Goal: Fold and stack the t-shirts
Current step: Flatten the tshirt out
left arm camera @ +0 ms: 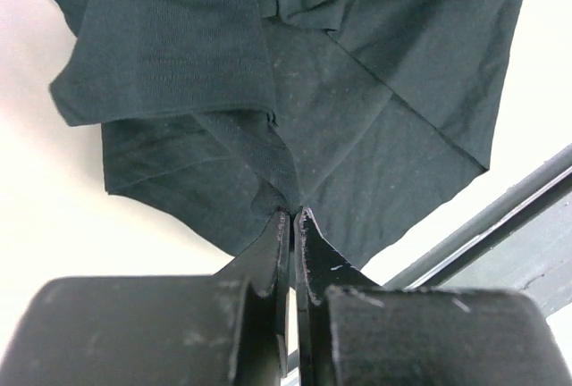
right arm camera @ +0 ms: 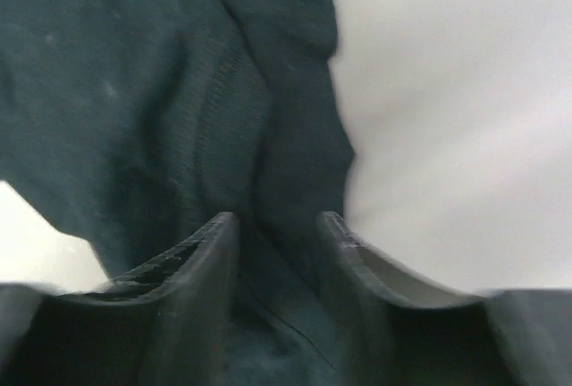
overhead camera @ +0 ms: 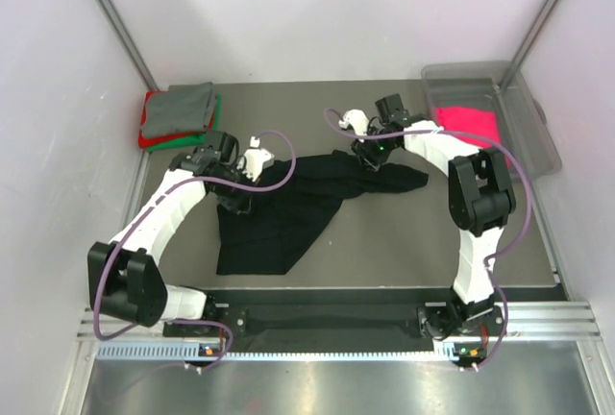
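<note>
Black t-shirt (overhead camera: 288, 213) hem is pinched tight in your left gripper (left arm camera: 293, 214); your right gripper (right arm camera: 277, 221) stands half-parted astride a fold, bare table (overhead camera: 432, 232) beyond its right jaw.

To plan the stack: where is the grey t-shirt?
In the top view, the grey t-shirt lies at the far left, atop the red t-shirt and green t-shirt.

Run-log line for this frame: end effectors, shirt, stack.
left end effector: shut on black t-shirt | right end effector: open astride it | shirt: unfolded | folded stack: far-left corner
</note>
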Available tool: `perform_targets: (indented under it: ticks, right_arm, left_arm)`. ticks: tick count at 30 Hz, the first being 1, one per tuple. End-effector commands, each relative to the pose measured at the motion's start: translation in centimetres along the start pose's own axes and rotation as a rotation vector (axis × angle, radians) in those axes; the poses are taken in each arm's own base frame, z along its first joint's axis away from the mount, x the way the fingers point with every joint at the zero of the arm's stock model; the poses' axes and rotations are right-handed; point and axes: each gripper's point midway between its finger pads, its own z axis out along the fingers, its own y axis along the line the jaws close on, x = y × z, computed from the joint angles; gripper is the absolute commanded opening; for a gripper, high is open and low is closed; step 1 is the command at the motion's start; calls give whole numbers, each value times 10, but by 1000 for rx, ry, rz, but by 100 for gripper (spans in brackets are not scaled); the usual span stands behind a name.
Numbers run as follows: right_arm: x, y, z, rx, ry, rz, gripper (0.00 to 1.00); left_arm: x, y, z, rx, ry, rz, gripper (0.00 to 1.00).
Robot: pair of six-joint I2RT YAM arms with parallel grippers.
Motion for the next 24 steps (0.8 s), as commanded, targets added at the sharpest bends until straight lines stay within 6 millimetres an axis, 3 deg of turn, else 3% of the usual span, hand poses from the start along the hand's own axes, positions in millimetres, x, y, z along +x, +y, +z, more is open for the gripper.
perform_targets:
  ticks: [1,3,10,12,17,20,24]
  right_arm:
    - [-12,15,-2,-111,-44,36,38]
    - [-7,21,-3,-151,-33,49,37]
    - [-22,45,-34,-348,-133,134,52]
    - [-15,56,-34,-410,-100,151,54]
    - [-3,71,-30,-508,-46,183,51]
    - [4,77,-31,-527,-23,195,42]
    - [12,79,-30,-513,5,214,45]
  left_arm:
    - [-9,5,5,-6,-30,0,0]
    - [-10,5,4,-8,-27,1,0]
    - [-11,6,-3,-26,-45,-6,0]
    - [-10,6,-5,-24,-52,-16,0]
    - [-9,8,-9,-30,-64,-28,0]
    - [-8,8,-9,-29,-65,-36,0]
    - [-10,9,-10,-27,-72,-36,0]
